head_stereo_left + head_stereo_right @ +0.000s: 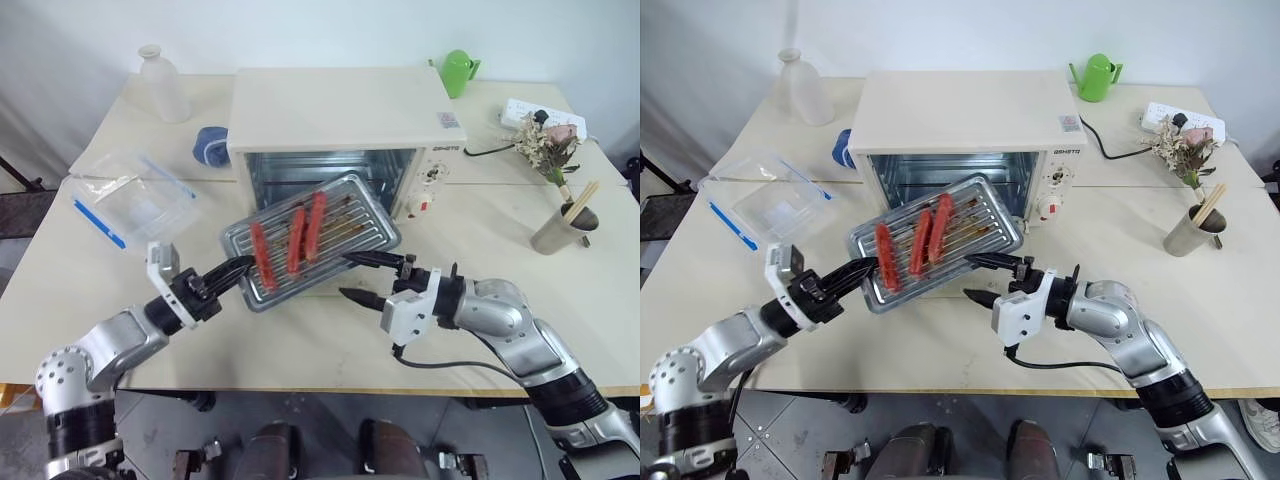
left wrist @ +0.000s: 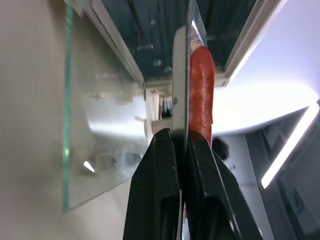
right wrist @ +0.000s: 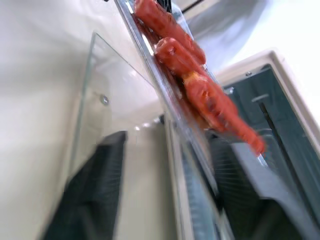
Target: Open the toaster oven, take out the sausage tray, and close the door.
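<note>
The cream toaster oven [image 1: 330, 110] stands open, and its glass door [image 2: 95, 130] lies folded down in front of it. The sausage tray [image 1: 340, 235], silver and ribbed with three red sausages [image 1: 296, 240], hangs tilted in the air before the opening. My left gripper [image 1: 243, 267] is shut on the tray's left edge, and the left wrist view shows its fingers [image 2: 160, 190] clamped on the thin rim. My right gripper [image 1: 360, 278] is open at the tray's right edge. Its fingers [image 3: 90, 195] stand wide apart, one on either side of the rim.
A clear plastic box with a blue strip [image 1: 135, 195] lies left of the oven, with a white bottle [image 1: 165, 85] and a blue object [image 1: 210, 145] behind it. On the right are a green watering can [image 1: 458, 72], a power strip [image 1: 540, 115], dried flowers and a metal cup [image 1: 560, 228] with wooden sticks.
</note>
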